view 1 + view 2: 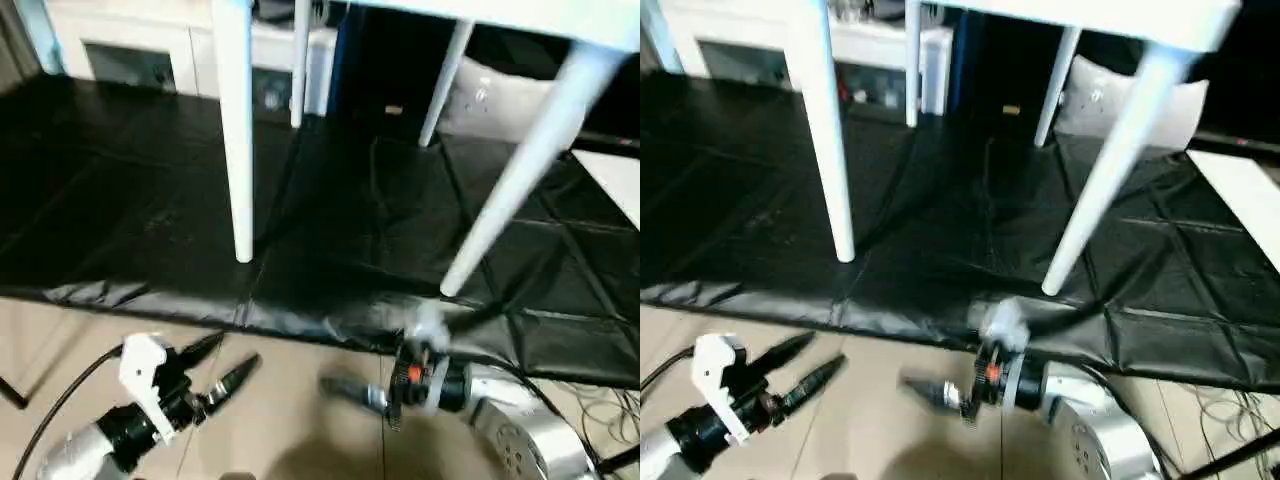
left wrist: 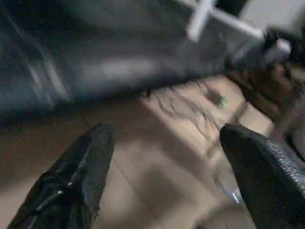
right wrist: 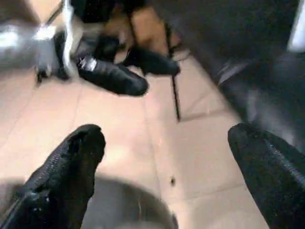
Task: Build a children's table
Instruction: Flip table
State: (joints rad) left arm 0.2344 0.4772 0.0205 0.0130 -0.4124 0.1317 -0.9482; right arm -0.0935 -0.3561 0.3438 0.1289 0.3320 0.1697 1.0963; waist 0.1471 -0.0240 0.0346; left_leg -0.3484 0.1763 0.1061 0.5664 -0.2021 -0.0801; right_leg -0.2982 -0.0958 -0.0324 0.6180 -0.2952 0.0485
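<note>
1. Since the table (image 1: 560, 30) stands upright on the black mat (image 1: 120, 180) with four legs under the top, I'd say the build looks finished, or close to it — the step in hand reads as backing off after setting it down.

2. Two near legs plant on the mat: one (image 1: 235, 130) straight, the other (image 1: 525, 160) slanting in the head view, possibly from the camera's tilt. Two far legs (image 1: 300, 60) show behind them. Whether every leg is seated fully in its socket I cannot tell from here.

3. Left gripper (image 1: 222, 372) hangs low over the tan floor (image 1: 290, 420), fingers spread apart and holding nothing; its wrist view shows bare floor between the two black pads (image 2: 71, 176).

4. Right gripper (image 1: 925, 392) is also low over the floor, just short of the mat's edge, fingers wide with nothing between them — its wrist view shows only floor there, and the left gripper (image 3: 124, 71) opposite.

5. Both grippers are well apart from the table: it stands beyond and above them, its nearest feet back on the mat.

6. Next, by my judgement, comes a check that the table stands steady — if a leg is loose, a gripper would have to reach forward and up and press it home without tipping the table.

7. White cabinet (image 1: 130, 40) stands behind, no part of the job.
</note>
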